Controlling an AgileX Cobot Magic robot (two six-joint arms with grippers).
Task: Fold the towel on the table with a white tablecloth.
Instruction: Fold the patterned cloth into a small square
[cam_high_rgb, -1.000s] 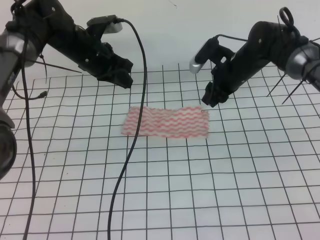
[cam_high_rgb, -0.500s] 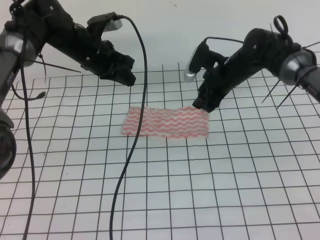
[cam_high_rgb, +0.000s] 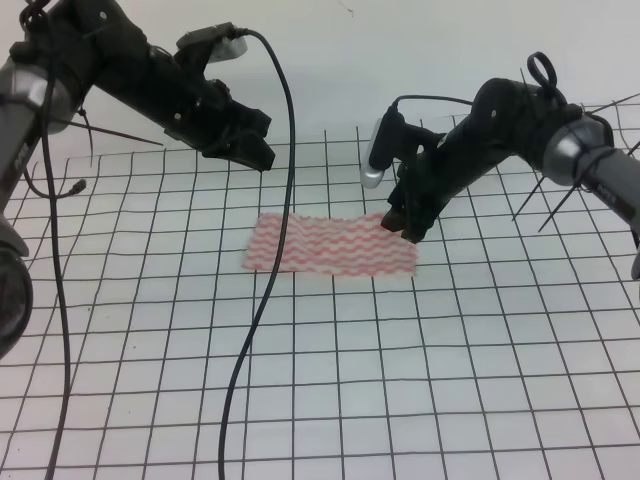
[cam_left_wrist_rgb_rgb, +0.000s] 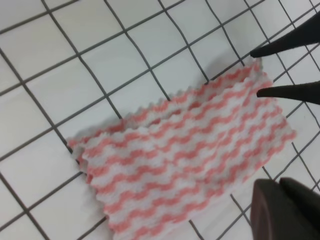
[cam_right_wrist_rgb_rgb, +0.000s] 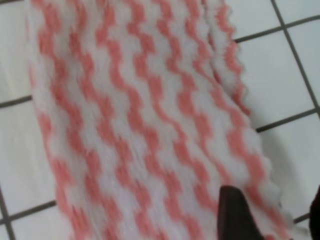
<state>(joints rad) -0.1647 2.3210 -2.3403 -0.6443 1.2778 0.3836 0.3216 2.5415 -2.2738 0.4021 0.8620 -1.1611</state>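
We see the towel (cam_high_rgb: 330, 245) flat on the white tablecloth (cam_high_rgb: 400, 380), mid-worktop. Right gripper (cam_high_rgb: 405, 228), jaws parted and empty, straddles its far right corner: grasp step. Next: close, lift, fold leftward. Left gripper (cam_high_rgb: 258, 152) hovers; we cannot tell its opening.

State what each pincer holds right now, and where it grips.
Nothing is held. The right pincer is open, fingertips straddling the towel at its far right corner. The left pincer hangs above the tablecloth.
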